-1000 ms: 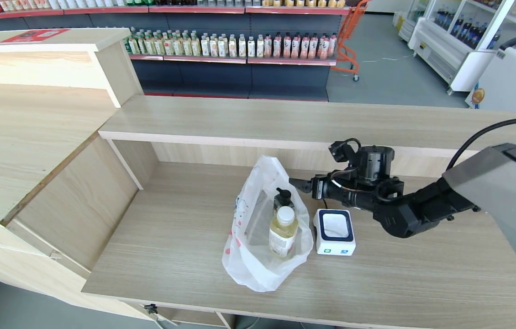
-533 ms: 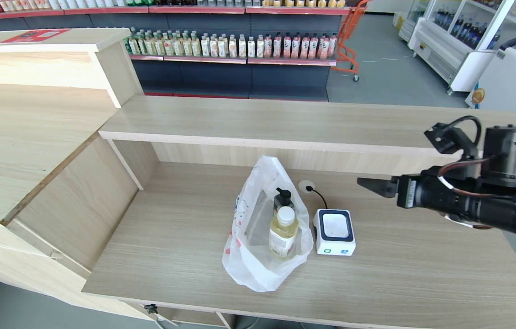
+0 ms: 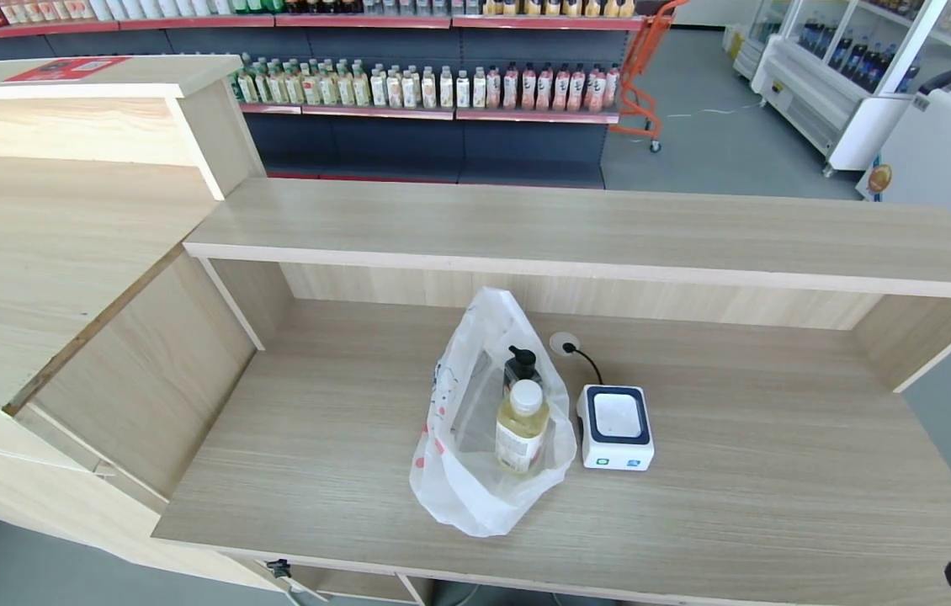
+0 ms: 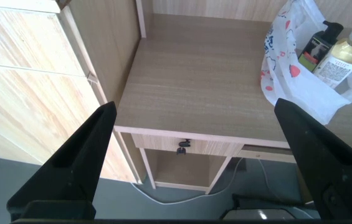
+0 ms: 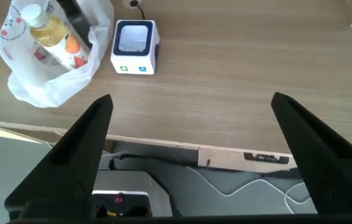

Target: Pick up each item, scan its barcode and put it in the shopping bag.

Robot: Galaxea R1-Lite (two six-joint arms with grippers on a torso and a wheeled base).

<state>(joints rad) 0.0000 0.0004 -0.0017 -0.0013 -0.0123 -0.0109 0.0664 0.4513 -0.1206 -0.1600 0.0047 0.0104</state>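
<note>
Two bottles [image 3: 522, 425] stand in the limp shopping bag [image 3: 459, 492] at frame centre and could topple out unsupported; left gripper [image 4: 194, 107] and right gripper [image 5: 191, 98] gape empty.

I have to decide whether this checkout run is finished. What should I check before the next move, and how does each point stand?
1. Shopping bag stands open on the counter: ok.
2. Yellow bottle is upright inside the bag: ok.
3. Pump bottle is in the bag, behind the yellow one: ok.
4. Scanner sits beside the bag, window up, nothing on it: ok.
5. Both barcodes were read: cannot tell.
6. Left gripper and right gripper are open, holding nothing, at the counter's near edge: ok.
</note>
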